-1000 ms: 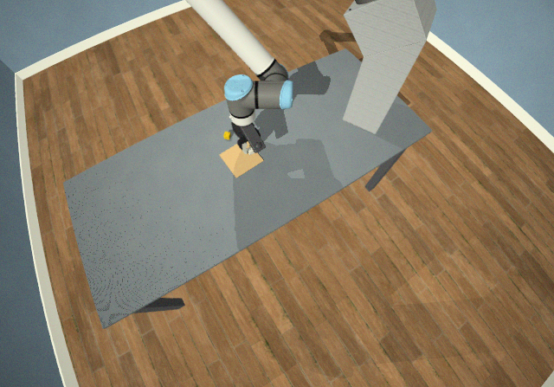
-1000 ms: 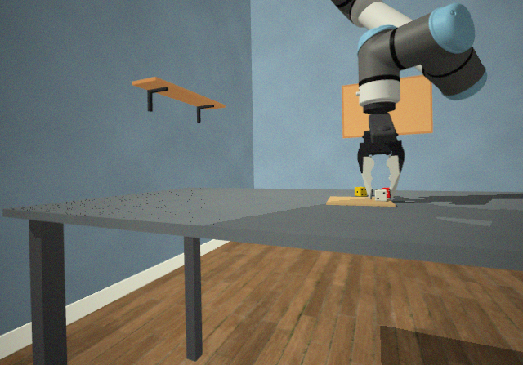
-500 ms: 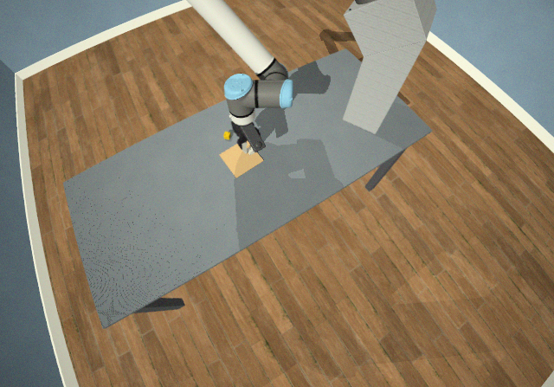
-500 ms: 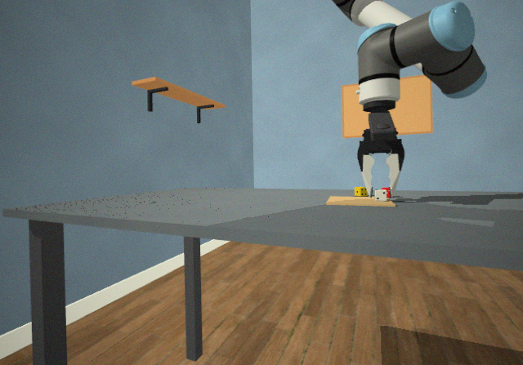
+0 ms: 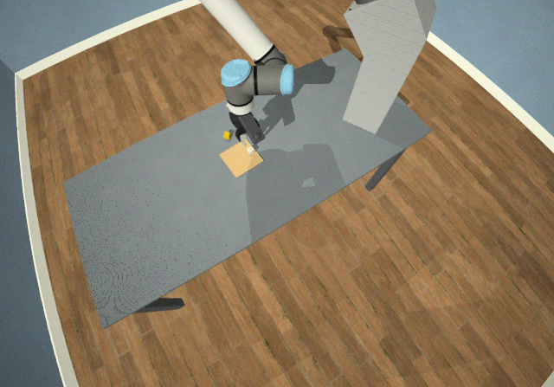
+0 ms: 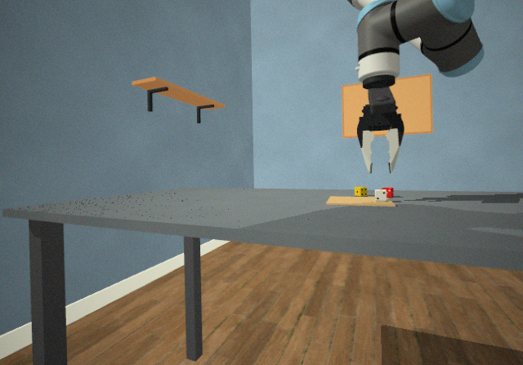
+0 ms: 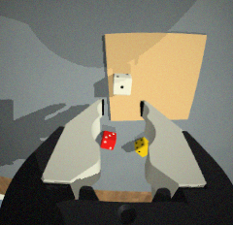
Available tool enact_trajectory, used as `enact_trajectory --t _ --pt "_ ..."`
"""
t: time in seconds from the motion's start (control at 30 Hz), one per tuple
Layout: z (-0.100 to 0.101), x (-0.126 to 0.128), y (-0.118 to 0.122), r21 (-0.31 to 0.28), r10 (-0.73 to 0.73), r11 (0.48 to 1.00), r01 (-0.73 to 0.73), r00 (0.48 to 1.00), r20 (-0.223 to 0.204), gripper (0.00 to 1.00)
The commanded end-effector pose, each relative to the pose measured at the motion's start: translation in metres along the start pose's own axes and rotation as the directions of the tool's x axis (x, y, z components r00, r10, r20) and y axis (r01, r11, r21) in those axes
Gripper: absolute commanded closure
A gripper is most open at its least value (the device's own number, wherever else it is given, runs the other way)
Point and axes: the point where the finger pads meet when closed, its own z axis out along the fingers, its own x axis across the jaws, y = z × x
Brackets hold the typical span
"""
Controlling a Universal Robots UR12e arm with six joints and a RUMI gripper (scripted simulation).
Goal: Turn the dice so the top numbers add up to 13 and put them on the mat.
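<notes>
The tan mat [image 5: 236, 164] [image 6: 346, 202] [image 7: 165, 65] lies on the table. The white die [image 5: 250, 150] [image 6: 380, 195] [image 7: 122, 85] sits flat on it near one side edge, with one pip on top. The red die [image 6: 390, 192] [image 7: 109, 140] and the yellow die [image 5: 227, 135] [image 6: 360, 191] [image 7: 142, 146] rest on the table beyond the mat, apart from each other. The red die is hidden in the top view. Their top numbers are unclear. My gripper [image 6: 380, 169] [image 7: 121, 101] is partly open and empty, above the dice.
The grey table [image 5: 178, 195] [image 6: 168, 209] carries the mat. The arm's grey pedestal [image 5: 384, 69] stands at one end of the table in the top view. A wall shelf [image 6: 181, 94] and an orange board [image 6: 417, 104] are on the walls.
</notes>
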Motion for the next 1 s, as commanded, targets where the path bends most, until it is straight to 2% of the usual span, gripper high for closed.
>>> enact_trajectory --t 0.0,0.27,0.3,0.97 --pt "-0.019 0.000 0.000 0.000 0.000 1.000 0.000 1.000 0.000 0.76" --pt "-0.030 0.000 0.000 0.000 0.000 1.000 0.000 1.000 0.000 0.76" --pt "-0.030 0.000 0.000 0.000 0.000 1.000 0.000 1.000 0.000 0.00" --pt "-0.030 0.000 0.000 0.000 0.000 1.000 0.000 1.000 0.000 0.00"
